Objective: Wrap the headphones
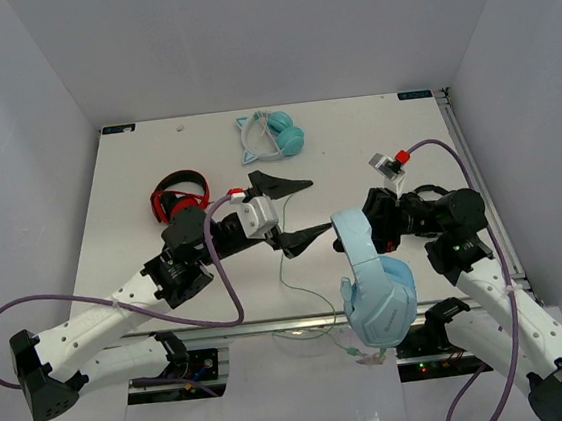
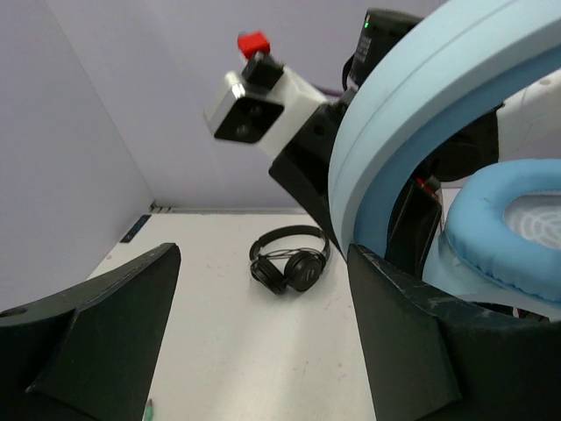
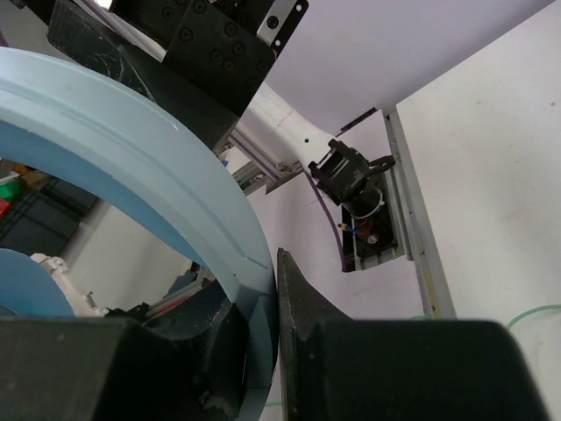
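The right gripper (image 1: 363,228) has its jaws narrowed onto the wide headband of the headphones (image 1: 375,286). The big light-blue pair hangs from that grip at the front right of the surface (image 1: 155,163), with the padded cups lowest, over the near edge and its metal rail. In the right wrist view the band (image 3: 158,167) curves down between the two black fingers (image 3: 302,307), which press on it from either side.

The thin pale-green cable (image 3: 542,309) trails loose across the surface and over the front edge.

The left gripper (image 1: 319,204) is just left of the headband with its jaws spread wide and holding nothing. Its wrist view shows the blue band and one ear cup (image 2: 513,219) close beyond the right-hand finger (image 2: 412,351).

A red-and-black pair (image 1: 179,198) lies behind the left arm, and a small teal pair with cat ears (image 1: 273,136) lies near the back. The left wrist view also shows a dark on-ear pair (image 2: 289,259) lying on the surface; it is possibly hidden behind the right arm from above.
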Motion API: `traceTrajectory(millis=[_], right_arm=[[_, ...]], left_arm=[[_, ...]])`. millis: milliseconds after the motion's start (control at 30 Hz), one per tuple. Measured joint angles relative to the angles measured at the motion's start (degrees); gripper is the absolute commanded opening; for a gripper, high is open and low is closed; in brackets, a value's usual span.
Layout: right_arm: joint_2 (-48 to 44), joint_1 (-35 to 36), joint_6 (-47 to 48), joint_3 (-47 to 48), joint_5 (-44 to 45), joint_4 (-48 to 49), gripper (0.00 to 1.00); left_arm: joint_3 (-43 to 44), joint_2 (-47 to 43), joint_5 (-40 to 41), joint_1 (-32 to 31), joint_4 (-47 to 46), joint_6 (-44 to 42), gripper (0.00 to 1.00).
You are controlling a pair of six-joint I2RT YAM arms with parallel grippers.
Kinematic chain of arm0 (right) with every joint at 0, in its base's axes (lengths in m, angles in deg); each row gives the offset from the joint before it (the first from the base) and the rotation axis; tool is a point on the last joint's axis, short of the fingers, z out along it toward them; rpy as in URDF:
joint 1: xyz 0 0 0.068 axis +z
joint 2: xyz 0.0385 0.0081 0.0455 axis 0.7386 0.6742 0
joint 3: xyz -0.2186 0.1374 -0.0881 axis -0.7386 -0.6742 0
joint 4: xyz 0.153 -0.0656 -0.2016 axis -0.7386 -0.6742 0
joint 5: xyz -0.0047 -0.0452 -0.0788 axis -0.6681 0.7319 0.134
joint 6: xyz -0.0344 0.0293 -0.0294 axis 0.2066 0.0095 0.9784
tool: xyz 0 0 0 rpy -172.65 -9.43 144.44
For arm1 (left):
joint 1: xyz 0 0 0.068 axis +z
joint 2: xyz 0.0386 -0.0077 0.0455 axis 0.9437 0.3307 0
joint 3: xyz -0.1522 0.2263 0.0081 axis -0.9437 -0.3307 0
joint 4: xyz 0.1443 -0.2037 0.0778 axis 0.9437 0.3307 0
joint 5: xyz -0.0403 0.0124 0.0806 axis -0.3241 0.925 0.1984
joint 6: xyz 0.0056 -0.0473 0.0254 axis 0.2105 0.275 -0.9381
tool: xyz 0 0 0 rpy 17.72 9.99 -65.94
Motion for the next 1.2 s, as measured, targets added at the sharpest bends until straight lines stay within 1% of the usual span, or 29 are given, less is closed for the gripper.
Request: traceTrajectory(millis=[300,400,533,833,1033,1200], right_arm=[[-0.8,2.2,0.2,-2.5,-0.5,0.8,0.08],[-0.7,3.1,0.4,-2.5,0.7,0.2,0.08],[-0.4,4.1,1.3,-2.8,2.7,-0.8,0.08],[0.0,4.2,3.7,-2.8,6.1,-2.9,0.08],[-0.1,4.2,4.7,-3.1,7.8,-3.2,0.08],[-0.4,4.3,5.1,-3.3,8.0,-4.0,0.08]], left_arm=[[-5.1,-1.3,-3.5,-0.9,-6.9,-0.9,0.85],[-5.4,-1.3,-4.5,-2.1,-9.2,-0.4,0.83],[-5.9,-1.0,-4.9,-3.7,-11.7,0.5,0.82],[-8.5,0.2,-3.1,-5.3,-15.7,1.6,0.79],[-8.4,4.1,0.2,-6.0,-17.5,2.7,0.77],[-8.2,7.4,1.5,-6.5,-18.4,3.2,0.74]])
